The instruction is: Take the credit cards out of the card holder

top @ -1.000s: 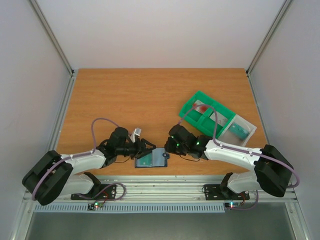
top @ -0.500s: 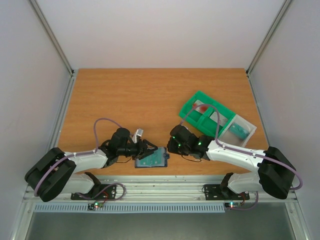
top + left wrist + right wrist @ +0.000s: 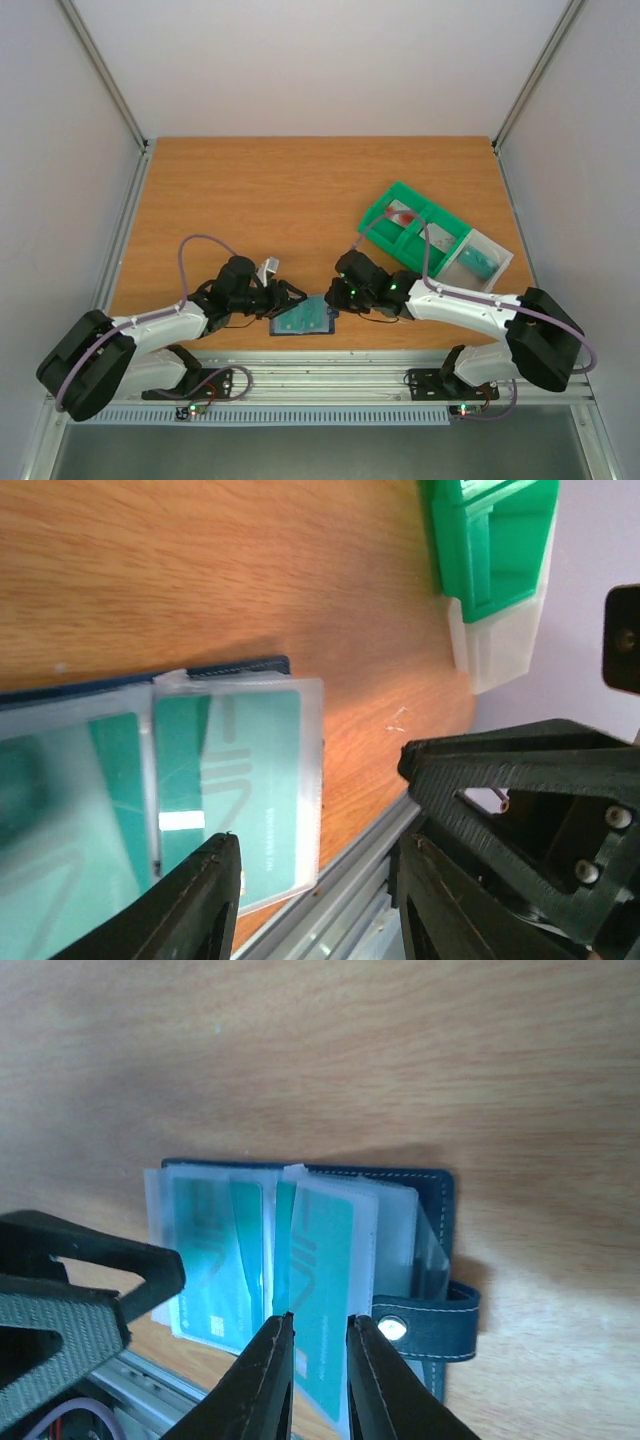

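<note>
The slate-blue card holder [image 3: 308, 321] lies open at the table's near edge, its clear sleeves fanned out with teal credit cards [image 3: 322, 1250] inside. Its closure tab [image 3: 440, 1325] sticks out on one side. My right gripper [image 3: 312, 1375] hovers just over the holder, its jaws a narrow gap apart on either side of one raised sleeve with a teal card. My left gripper [image 3: 320, 885] is part open and empty at the holder's other end, over a sleeved teal card [image 3: 255, 770]. From above, the left gripper [image 3: 288, 298] and right gripper [image 3: 333, 297] face each other.
A green compartmented tray [image 3: 385, 205] stands at the right, holding a whitish card with a red blotch [image 3: 403, 214]. A clear tray part [image 3: 497, 262] joined to it holds a teal card [image 3: 480, 263]. The metal table rail [image 3: 330, 365] runs just in front of the holder.
My left gripper stayed by the holder. The holder's sleeves shifted a little. My right gripper stayed over the holder.
</note>
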